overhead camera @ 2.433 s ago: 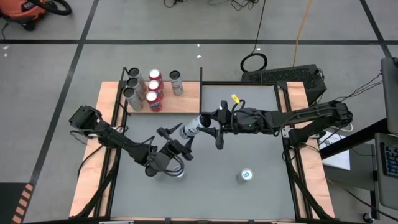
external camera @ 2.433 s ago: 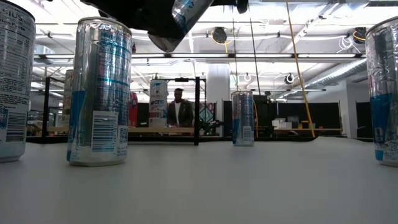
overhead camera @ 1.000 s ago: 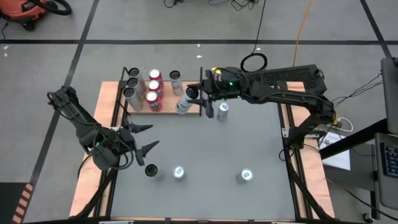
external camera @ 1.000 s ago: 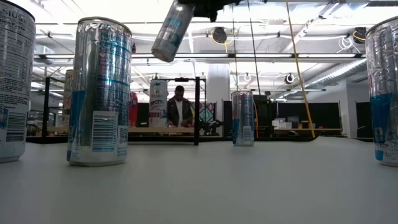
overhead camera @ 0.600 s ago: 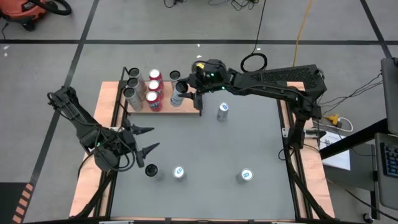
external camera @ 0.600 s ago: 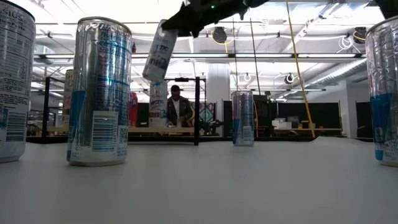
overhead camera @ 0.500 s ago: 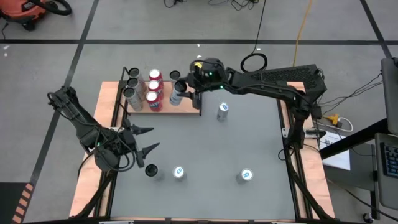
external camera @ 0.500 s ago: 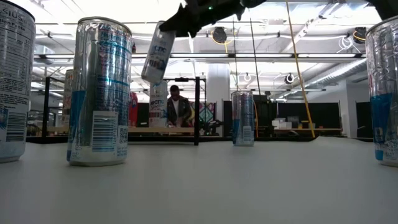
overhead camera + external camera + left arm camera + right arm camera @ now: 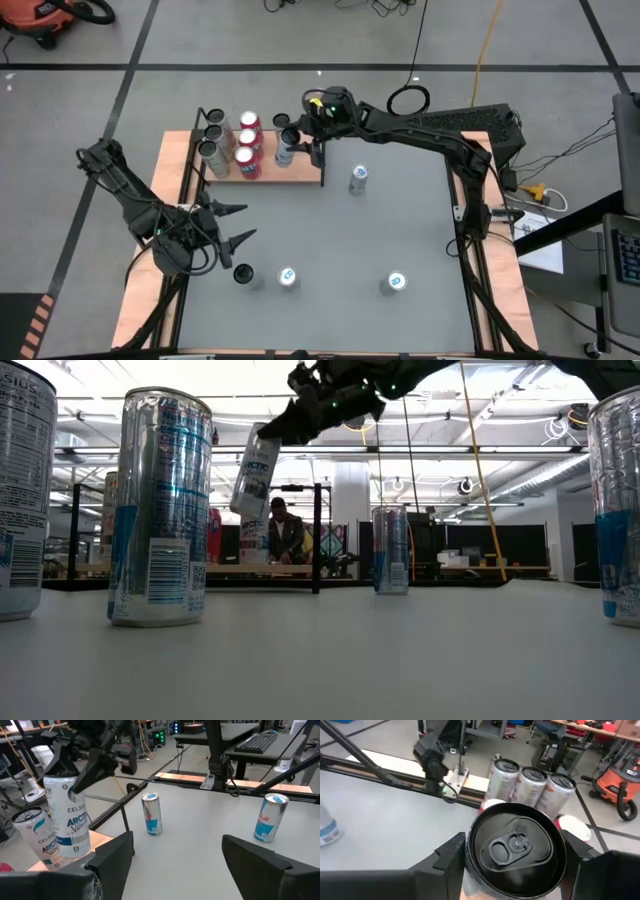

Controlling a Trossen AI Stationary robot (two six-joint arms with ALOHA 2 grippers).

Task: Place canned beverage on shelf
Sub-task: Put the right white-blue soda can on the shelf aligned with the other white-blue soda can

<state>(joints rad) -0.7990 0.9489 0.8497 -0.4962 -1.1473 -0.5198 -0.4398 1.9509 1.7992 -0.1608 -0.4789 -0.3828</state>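
We see our right gripper [image 9: 300,140] clenched around a tall white-and-silver beverage can [image 9: 286,150], tilted above the right part of the light-brown wood-grain shelf [image 9: 300,168] at the far left of the grey worktop [image 9: 400,220], near other upright cans [image 9: 232,145]. Our left gripper [image 9: 232,225] waits spread and empty at the near left.

7 cans [image 9: 232,146] stand on the shelf [image 9: 305,165] at the table's [image 9: 400,220] back-left; 4 cans [image 9: 358,178] on the table.
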